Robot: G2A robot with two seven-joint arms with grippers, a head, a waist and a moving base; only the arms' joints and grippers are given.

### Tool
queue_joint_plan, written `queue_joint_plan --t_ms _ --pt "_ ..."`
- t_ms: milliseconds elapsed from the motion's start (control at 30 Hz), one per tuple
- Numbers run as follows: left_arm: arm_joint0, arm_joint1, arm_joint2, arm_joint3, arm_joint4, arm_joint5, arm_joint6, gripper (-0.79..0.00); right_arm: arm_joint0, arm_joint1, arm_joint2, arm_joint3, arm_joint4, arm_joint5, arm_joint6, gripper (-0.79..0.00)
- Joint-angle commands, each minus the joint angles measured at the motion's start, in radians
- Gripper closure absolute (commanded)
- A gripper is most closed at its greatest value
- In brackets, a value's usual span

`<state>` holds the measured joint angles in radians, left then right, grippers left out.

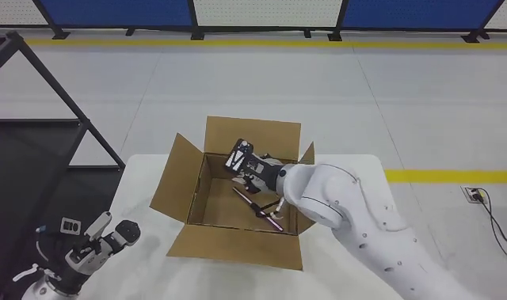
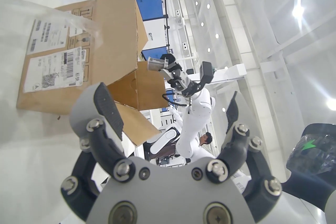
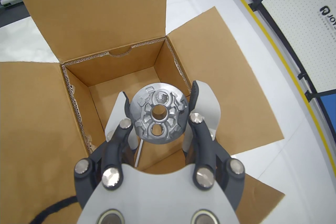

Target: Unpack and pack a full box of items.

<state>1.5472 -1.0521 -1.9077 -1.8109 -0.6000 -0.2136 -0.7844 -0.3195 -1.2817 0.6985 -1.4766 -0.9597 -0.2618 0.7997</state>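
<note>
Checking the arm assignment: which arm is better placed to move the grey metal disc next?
Right, probably: the right pincer is shut on the grey round cast-metal disc above the open brown cardboard box. The left pincer is open, holding nothing, outside the box.

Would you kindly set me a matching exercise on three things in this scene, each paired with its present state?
Things:
1. cardboard box
2. metal disc
3. left gripper

States:
A. open, holding nothing
B. all flaps spread outward
C. clamped in the right gripper over the box opening

Pairs: 1-B; 2-C; 3-A
</note>
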Motion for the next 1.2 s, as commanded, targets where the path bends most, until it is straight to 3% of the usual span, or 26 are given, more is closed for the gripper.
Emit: queue_joint_plan --t_ms 0,433,1033,1100,1167 --pt "0.001 0.000 0.001 -0.003 0.004 0.002 0.003 -0.785 0.032 -0.020 -0.037 0.070 0.005 0.016 0.010 0.000" --pt "0.002 0.001 -0.011 -0.001 -0.006 0.008 0.006 -0.785 0.135 -0.165 -0.216 0.458 0.022 0.092 0.003 0.000" --pt "0.004 0.001 -0.012 0.005 -0.003 -0.007 0.001 -0.785 0.159 -0.304 -0.274 0.769 0.020 0.129 -0.057 0.000" --pt "0.007 0.001 -0.015 0.005 -0.007 -0.009 0.002 -0.785 0.163 -0.318 -0.277 0.795 0.018 0.124 -0.061 -0.129" --pt "0.010 0.000 -0.017 0.005 -0.008 -0.011 0.002 -0.785 0.167 -0.331 -0.278 0.820 0.017 0.121 -0.066 -0.203"
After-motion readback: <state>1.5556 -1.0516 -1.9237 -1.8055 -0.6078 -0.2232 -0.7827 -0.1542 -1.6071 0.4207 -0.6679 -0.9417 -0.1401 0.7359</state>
